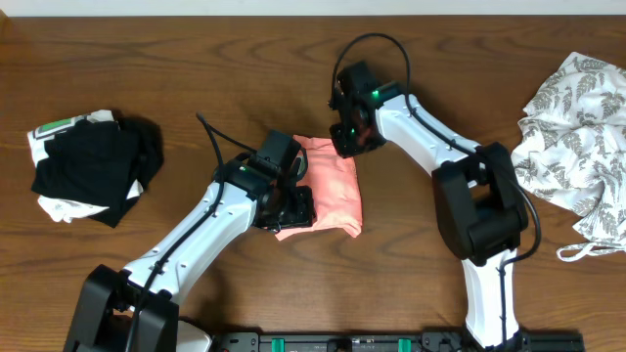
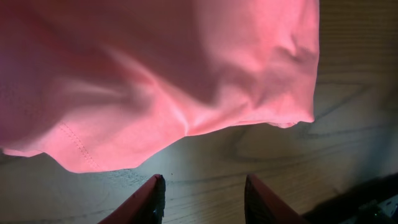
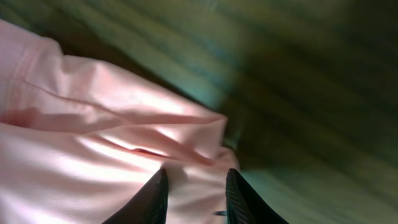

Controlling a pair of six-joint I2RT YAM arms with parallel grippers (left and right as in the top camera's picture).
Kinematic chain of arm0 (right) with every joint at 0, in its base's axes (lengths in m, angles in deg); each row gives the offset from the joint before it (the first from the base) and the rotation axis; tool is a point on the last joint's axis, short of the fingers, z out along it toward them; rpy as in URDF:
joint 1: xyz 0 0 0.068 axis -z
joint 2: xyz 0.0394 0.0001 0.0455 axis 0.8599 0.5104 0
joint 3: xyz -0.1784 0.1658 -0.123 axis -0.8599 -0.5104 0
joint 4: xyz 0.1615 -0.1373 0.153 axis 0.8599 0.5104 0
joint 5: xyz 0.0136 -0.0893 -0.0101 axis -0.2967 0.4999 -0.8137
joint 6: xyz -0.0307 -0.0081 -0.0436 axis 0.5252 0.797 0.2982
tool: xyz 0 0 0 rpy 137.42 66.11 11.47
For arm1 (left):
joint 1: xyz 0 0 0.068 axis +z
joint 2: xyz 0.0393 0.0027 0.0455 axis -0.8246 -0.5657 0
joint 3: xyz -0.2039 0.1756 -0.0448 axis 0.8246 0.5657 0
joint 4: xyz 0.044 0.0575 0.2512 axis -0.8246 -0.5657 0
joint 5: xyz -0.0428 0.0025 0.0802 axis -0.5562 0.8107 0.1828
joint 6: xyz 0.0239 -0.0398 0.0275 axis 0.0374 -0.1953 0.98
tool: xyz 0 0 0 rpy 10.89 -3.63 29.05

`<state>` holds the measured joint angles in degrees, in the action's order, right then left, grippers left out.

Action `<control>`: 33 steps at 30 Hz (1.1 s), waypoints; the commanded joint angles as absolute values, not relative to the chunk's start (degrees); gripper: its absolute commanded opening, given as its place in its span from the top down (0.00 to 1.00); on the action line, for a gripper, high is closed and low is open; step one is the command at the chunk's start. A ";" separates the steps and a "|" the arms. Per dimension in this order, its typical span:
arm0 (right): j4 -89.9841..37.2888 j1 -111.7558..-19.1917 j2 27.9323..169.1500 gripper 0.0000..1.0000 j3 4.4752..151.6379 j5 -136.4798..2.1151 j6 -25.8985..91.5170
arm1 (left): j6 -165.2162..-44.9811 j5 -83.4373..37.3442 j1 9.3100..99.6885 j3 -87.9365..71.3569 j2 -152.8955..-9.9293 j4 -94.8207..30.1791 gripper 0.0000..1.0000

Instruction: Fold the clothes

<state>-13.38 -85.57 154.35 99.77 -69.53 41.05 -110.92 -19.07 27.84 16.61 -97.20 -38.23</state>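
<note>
At table [image 1: 196, 59] centre, the left gripper [image 2: 202, 182] hangs with its fingers apart over bare wood, nothing between them, just off the stitched hem of the salmon-pink T-shirt [image 1: 331, 186] at the shirt's 8 o'clock corner. The right gripper [image 3: 194, 179], at the 1 o'clock corner, also has its fingers parted, with pink cloth lying under the gap. The shirt lies as a compact oblong, its long edges running 12 to 6 and its lower edge slightly rumpled. Bare wood opens at 12 and 6 o'clock of it. A black-and-white bundle [image 1: 93, 166] sits well apart at 9 o'clock. A white leaf-print garment [image 1: 577, 137] is heaped at 3 o'clock by the table's edge.
</note>
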 commanded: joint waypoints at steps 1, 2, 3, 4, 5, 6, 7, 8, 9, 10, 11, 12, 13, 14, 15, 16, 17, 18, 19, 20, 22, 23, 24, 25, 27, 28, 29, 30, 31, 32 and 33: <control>-13.53 -85.29 150.18 0.71 102.77 -67.50 45.84 | -111.91 -19.02 27.69 17.15 -97.47 -38.85 0.58; -13.31 -85.57 150.18 0.72 102.88 -68.85 47.43 | -112.06 -19.02 27.69 17.15 -97.47 -38.95 0.58; -12.52 -85.86 150.20 0.72 102.85 -71.43 49.73 | -112.06 -18.98 27.69 17.15 -97.47 -38.98 0.58; -11.58 -86.07 150.33 0.73 102.81 -73.66 52.02 | -112.06 -18.89 27.71 17.15 -97.47 -38.93 0.58; -10.62 -86.40 150.37 0.73 102.66 -75.91 54.64 | -112.06 -18.74 27.71 17.15 -97.47 -38.91 0.58; -9.55 -86.88 150.37 0.72 102.50 -77.93 57.57 | -112.06 -18.54 27.71 17.15 -97.47 -38.82 0.58; -8.70 -87.28 150.37 0.71 102.44 -79.11 59.93 | -112.06 -18.35 27.71 17.15 -97.47 -38.80 0.58; -8.04 -87.71 150.37 0.69 102.42 -79.30 61.79 | -112.06 -18.30 27.71 17.15 -97.47 -38.80 0.58; -7.58 -88.48 150.37 0.62 102.42 -78.58 63.65 | -112.04 -18.30 27.71 17.15 -97.47 -38.85 0.58; -7.45 -88.83 150.37 0.55 102.42 -78.38 64.31 | -112.02 -18.26 27.71 17.15 -97.47 -38.87 0.58; -7.21 -89.27 150.37 0.50 102.42 -78.41 65.51 | -112.04 -17.69 27.71 17.15 -97.47 -39.06 0.58; -6.93 -89.75 150.37 0.46 102.42 -78.36 67.10 | -112.08 -15.94 27.78 17.15 -97.42 -39.54 0.59; -6.77 -90.01 150.37 0.44 102.42 -78.36 68.06 | -112.10 -14.33 27.91 17.15 -97.42 -39.92 0.59; -6.69 -90.31 150.37 0.42 102.42 -78.21 69.03 | -112.13 -13.01 28.11 17.15 -97.42 -40.11 0.59; -6.77 -90.58 150.37 0.37 102.42 -77.88 69.99 | -112.28 -11.33 28.63 17.15 -97.42 -40.29 0.59; -7.04 -90.73 150.37 0.36 102.42 -77.38 70.77 | -112.28 -10.61 29.11 17.15 -97.40 -40.29 0.59; -7.34 -90.79 150.37 0.36 102.42 -77.09 71.89 | -112.28 -9.95 29.77 17.15 -97.36 -40.27 0.59; -7.80 -90.86 150.37 0.35 102.42 -76.92 72.98 | -112.28 -9.01 30.64 17.15 -97.31 -40.27 0.59; -8.37 -90.88 150.37 0.34 102.42 -76.94 73.79 | -112.26 -7.83 31.82 17.15 -97.25 -40.27 0.59; -8.89 -90.88 150.37 0.32 102.42 -76.92 74.25 | -112.26 -7.13 32.65 17.15 -97.20 -40.27 0.59; -9.77 -90.88 150.37 0.28 102.42 -76.96 75.82 | -112.23 -5.65 34.49 17.15 -97.20 -40.29 0.59; -9.99 -90.90 150.40 0.26 102.42 -76.96 76.63 | -112.26 -4.93 35.43 17.15 -97.20 -40.31 0.59; -10.23 -90.90 150.40 0.24 102.42 -76.99 77.29 | -112.23 -4.71 36.19 17.15 -97.20 -40.29 0.59; -10.32 -90.90 150.40 0.22 102.42 -77.01 77.79 | -112.23 -4.49 37.09 17.15 -97.20 -40.27 0.59; -10.25 -90.88 150.42 0.21 102.39 -77.44 79.21 | -112.26 -3.62 38.66 17.15 -97.20 -40.29 0.59; -10.29 -90.90 150.42 0.21 102.35 -77.47 79.21 | -112.26 -3.31 39.34 17.15 -97.20 -40.27 0.59; -10.27 -90.90 150.48 0.20 102.33 -77.62 79.23 | -112.26 -3.29 40.06 17.15 -97.20 -40.20 0.59; -10.27 -90.99 150.68 0.20 102.33 -77.95 79.47 | -112.26 -3.29 40.70 17.15 -97.20 -40.05 0.59; -10.23 -91.12 150.72 0.21 102.31 -78.36 79.87 | -112.26 -3.29 41.22 17.15 -97.20 -39.98 0.59; -10.27 -91.28 151.10 0.22 102.31 -78.67 80.09 | -112.26 -3.29 41.66 17.15 -97.20 -39.85 0.59; -10.40 -91.54 151.47 0.24 102.31 -78.78 80.06 | -112.26 -3.29 42.12 17.15 -97.20 -39.81 0.59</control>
